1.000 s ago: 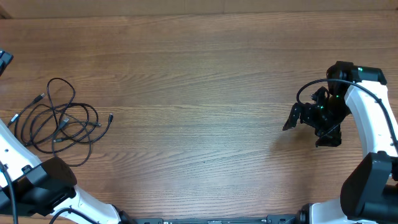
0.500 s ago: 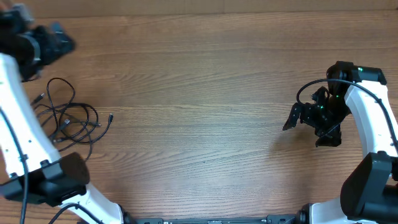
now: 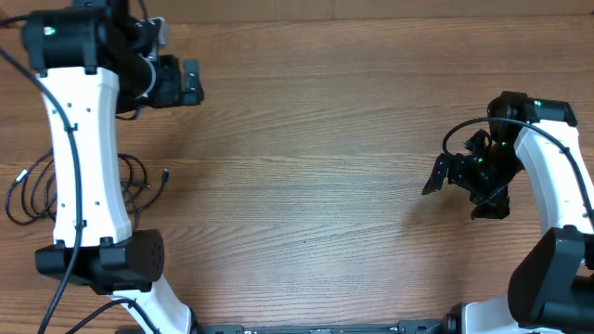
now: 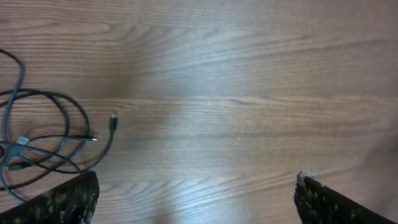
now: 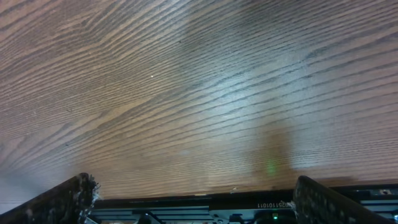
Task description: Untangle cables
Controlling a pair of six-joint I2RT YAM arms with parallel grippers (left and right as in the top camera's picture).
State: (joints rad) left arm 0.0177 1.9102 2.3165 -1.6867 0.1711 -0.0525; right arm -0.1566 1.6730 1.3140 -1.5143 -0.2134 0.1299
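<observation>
Cables (image 3: 137, 186) are sitting in a loose heap of thin black loops at the left end of the bench (image 3: 306, 186), closer to the robot's side than to the far edge, and neither arm's business end is on them. From overhead you only get bits of the heap, because the white link of the left arm (image 3: 88, 167) runs straight across the middle of it. Loops poke out on both sides of the link, and one small plug (image 3: 164, 173) lies off to the right of the pile on its own stretch of cord. The left wrist view shows the same bundle tucked against the left edge of the shot, several cords crossing each other, with that plug end lying clear of the loops. The left end effector (image 3: 193, 82) is up near the far left corner, apart from the cables, jaws spread wide and holding nothing. In its own camera the two fingers (image 4: 62, 202) sit at the bottom corners with just wood grain between them. The right end effector (image 3: 462, 195) hangs over the right side of the bench, well apart from the cables, also wide open and empty. Its wrist view is mostly wood, with the fingertips (image 5: 62, 199) at the lower corners and a black bar (image 5: 205, 202) along the bottom edge.
</observation>
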